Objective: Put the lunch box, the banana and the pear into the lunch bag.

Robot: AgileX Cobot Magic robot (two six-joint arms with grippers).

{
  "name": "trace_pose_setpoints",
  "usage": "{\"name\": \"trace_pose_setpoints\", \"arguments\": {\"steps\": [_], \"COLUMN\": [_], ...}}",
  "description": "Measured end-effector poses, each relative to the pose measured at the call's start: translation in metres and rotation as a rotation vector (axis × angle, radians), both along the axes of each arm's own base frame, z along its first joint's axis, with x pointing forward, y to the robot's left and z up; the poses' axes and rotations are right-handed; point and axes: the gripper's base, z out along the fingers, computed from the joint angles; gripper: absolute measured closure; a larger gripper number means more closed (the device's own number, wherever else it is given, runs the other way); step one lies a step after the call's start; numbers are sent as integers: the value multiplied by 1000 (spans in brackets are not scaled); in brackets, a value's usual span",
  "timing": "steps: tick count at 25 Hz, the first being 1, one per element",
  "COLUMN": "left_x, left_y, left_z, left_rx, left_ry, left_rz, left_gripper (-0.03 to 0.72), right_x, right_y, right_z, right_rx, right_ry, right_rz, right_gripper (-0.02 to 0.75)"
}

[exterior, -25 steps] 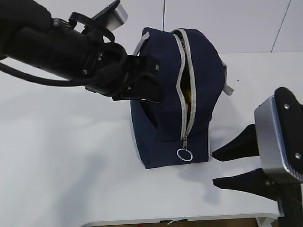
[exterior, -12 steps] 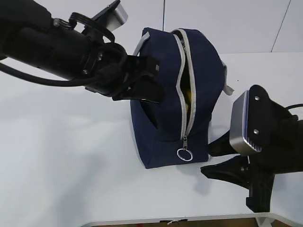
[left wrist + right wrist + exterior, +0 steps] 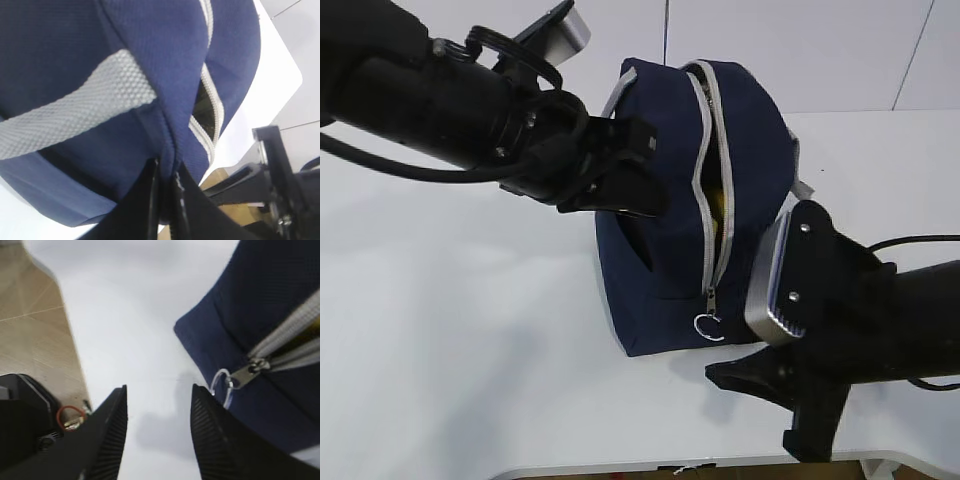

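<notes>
The navy lunch bag stands mid-table with its grey zipper partly undone. Something yellow shows through the gap; I cannot tell which fruit it is. The lunch box and the pear are hidden. My left gripper is shut on a fold of the lunch bag's fabric on its left side, pinched between the fingers. My right gripper is open with nothing between its fingers. Its right finger is beside the ring pull, and it sits low at the bag's front corner.
A grey webbing handle crosses the bag's side. The white table stretches to the left and its front edge is close below the right gripper. Tan floor shows past that edge.
My right gripper has swung left along the table front, from the right edge to just beside the bag's ring pull. The left gripper and the bag have not moved.
</notes>
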Motion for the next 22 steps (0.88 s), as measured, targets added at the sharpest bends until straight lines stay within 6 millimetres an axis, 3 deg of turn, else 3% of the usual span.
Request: {"name": "trace_pose_setpoints", "arguments": {"steps": [5, 9, 13, 22], "left_x": [0, -1, -1, -1], "left_y": [0, 0, 0, 0], "left_z": [0, 0, 0, 0], "left_rx": [0, 2, 2, 2], "left_ry": [2, 4, 4, 5], "left_rz": [-2, -8, -8, -9], "left_gripper": [699, 699, 699, 699], "right_x": [11, 14, 17, 21], "right_y": [3, 4, 4, 9], "right_z": [-10, -13, -15, -44], "right_rx": [4, 25, 31, -35], "right_ry": [25, 42, 30, 82], "right_rz": [-184, -230, -239, -181], "right_gripper": [379, 379, 380, 380]}}
